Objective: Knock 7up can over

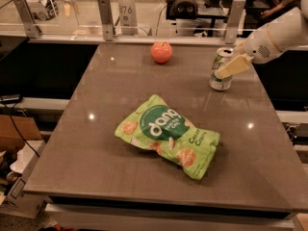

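Three things are sitting on the grey table (96, 177): nearest, a green snack bag (168, 134) is lying flat around the middle, and farther back on the right the 7up can (220, 83) is standing, looking slightly tilted. Farthest, a red apple (161, 52) is sitting near the back edge. My gripper (225, 70) is reaching in from the right, lying across the can's upper part; I cannot tell whether my jaws are apart or together.

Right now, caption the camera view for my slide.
Gripper at the side of the standing 7up can on the grey table, apple near the far edge, green snack bag mid-table.
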Tool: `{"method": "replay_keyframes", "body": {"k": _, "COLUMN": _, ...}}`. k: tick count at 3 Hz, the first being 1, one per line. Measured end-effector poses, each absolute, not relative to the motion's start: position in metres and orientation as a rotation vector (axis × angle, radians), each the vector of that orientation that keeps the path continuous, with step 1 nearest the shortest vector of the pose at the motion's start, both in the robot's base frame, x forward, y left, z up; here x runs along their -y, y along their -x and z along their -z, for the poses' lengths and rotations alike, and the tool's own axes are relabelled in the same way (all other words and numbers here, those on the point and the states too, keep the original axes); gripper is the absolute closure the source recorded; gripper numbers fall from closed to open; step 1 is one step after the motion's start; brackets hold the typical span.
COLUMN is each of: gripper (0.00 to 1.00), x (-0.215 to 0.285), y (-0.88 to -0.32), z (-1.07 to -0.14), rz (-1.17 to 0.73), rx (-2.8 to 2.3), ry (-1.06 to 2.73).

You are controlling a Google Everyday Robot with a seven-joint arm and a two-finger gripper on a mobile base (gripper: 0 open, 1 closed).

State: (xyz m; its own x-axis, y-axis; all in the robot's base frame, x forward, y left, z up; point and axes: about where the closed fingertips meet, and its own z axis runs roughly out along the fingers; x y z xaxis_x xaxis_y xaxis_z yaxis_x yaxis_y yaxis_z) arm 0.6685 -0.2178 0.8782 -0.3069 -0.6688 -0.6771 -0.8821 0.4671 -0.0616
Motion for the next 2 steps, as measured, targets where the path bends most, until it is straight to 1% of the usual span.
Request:
{"method": "replay_keyframes", "body": {"k": 1, "gripper": 0.86, "x": 0.21, "y": -0.663, "z": -0.887, "rz": -0.407, "rx": -2.111, "ry": 1.313}}
{"method": "replay_keyframes", "body": {"k": 2, "gripper": 1.0, "x": 0.196, "y": -0.65, "z": -0.899, "rz": -0.296, "rx": -2.155, "ry": 1.464}}
